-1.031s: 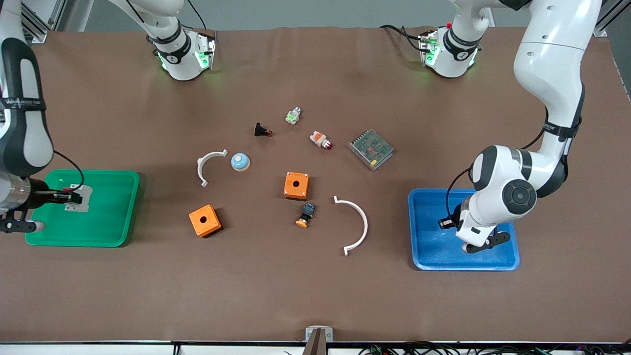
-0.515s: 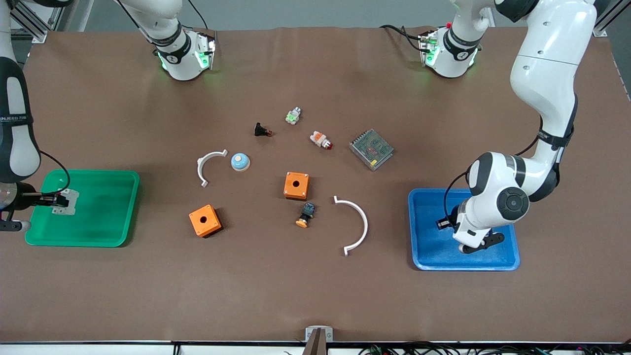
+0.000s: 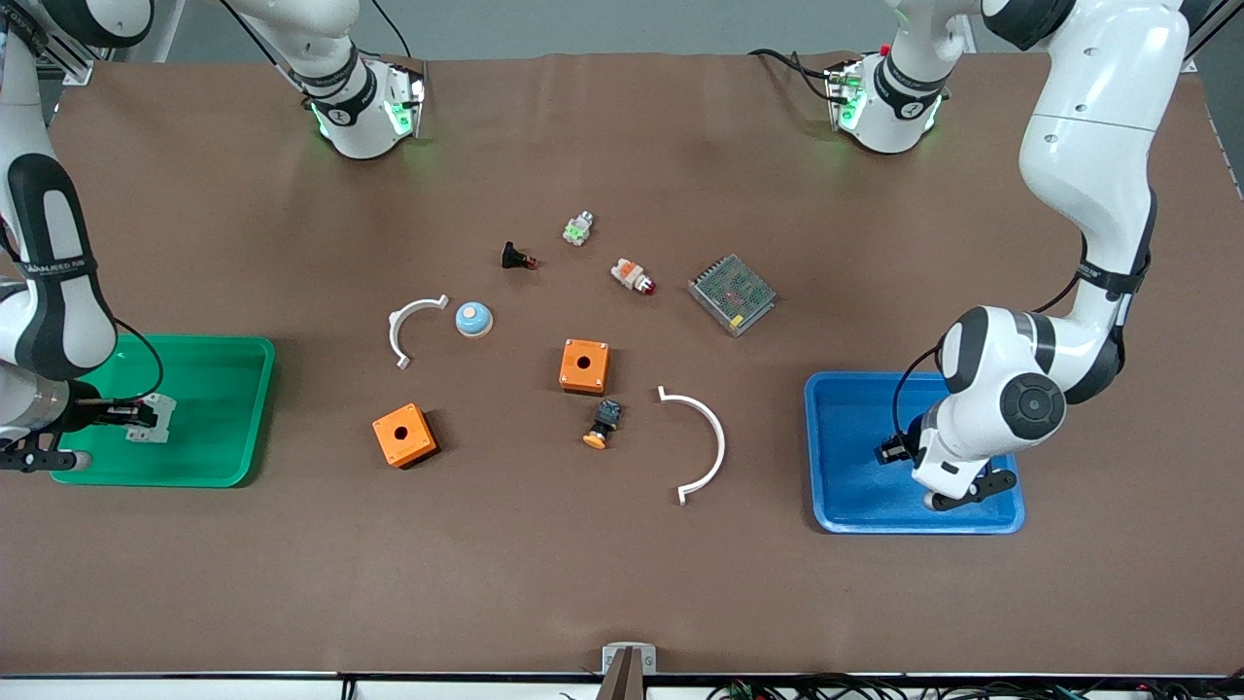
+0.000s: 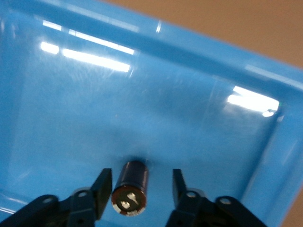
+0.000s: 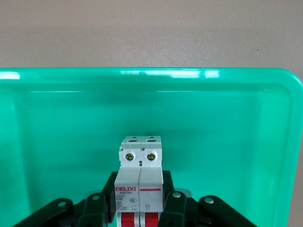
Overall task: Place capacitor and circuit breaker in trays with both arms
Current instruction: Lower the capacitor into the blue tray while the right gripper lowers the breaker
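The circuit breaker (image 5: 140,161), a white-grey block with red levers, stands in the green tray (image 5: 227,118) at the right arm's end of the table. My right gripper (image 5: 140,182) is shut on its sides. In the front view the breaker (image 3: 154,419) and right gripper (image 3: 131,416) are low in the green tray (image 3: 214,389). The capacitor (image 4: 131,187), a small black cylinder, lies on the floor of the blue tray (image 4: 165,94). My left gripper (image 4: 142,182) is open around it, with a gap on one side only. In the front view the left gripper (image 3: 889,452) is low in the blue tray (image 3: 846,428) and the arm hides the capacitor.
Between the trays lie two orange boxes (image 3: 584,366) (image 3: 404,435), two white curved pieces (image 3: 413,326) (image 3: 705,442), a blue-white button (image 3: 473,319), a black button with orange cap (image 3: 603,423), a black push-button (image 3: 516,257), an indicator lamp (image 3: 633,276), a green-white part (image 3: 578,228) and a mesh-covered box (image 3: 732,294).
My right gripper has lowered the breaker in the green tray, and it now sits nearer the front camera. My left gripper has shifted slightly nearer the front camera in the blue tray.
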`<move>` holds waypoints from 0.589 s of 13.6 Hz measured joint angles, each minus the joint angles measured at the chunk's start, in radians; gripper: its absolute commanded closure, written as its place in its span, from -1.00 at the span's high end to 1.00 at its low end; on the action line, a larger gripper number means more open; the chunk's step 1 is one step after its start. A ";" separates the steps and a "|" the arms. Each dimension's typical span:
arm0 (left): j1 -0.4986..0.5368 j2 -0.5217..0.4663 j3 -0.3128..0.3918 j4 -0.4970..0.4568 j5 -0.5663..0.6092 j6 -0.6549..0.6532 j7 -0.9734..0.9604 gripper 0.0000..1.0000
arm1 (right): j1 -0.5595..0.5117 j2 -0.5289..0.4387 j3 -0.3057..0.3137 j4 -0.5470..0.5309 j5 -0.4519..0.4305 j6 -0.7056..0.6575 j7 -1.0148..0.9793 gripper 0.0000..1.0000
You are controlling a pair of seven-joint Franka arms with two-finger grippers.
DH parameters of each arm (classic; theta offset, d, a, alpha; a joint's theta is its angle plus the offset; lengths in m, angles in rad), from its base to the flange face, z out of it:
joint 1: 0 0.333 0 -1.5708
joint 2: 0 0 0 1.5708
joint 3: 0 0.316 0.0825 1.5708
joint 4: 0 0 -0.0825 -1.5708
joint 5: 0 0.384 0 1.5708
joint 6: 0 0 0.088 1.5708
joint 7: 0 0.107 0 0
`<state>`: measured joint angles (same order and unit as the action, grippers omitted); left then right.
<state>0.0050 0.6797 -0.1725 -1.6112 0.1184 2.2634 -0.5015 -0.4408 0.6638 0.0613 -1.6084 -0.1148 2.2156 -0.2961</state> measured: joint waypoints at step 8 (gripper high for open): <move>-0.012 -0.270 -0.020 0.184 0.018 -0.440 0.107 1.00 | -0.012 0.010 0.004 0.010 0.000 0.000 0.000 0.97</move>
<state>-0.0072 0.4100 -0.1930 -1.4275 0.1365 1.8231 -0.3948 -0.4524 0.6741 0.0651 -1.5986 -0.1148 2.2158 -0.2961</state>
